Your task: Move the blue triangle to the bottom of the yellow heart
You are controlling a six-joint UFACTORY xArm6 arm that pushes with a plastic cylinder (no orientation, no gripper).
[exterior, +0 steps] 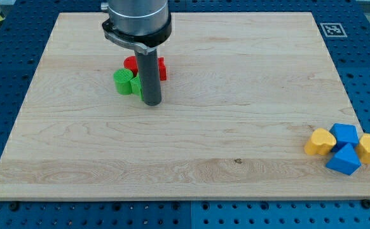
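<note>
My tip (151, 102), which we see bare and grasping nothing, touches the green block (127, 82) before the red block (145, 66), well apart from the blue triangle (344, 159) beside the yellow heart (319, 141) at the view's lower right.

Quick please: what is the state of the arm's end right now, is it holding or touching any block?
My tip: a bare rod, no gripper, holding nothing; it stands just right of the green block, contact unclear, far from the blue triangle.
</note>
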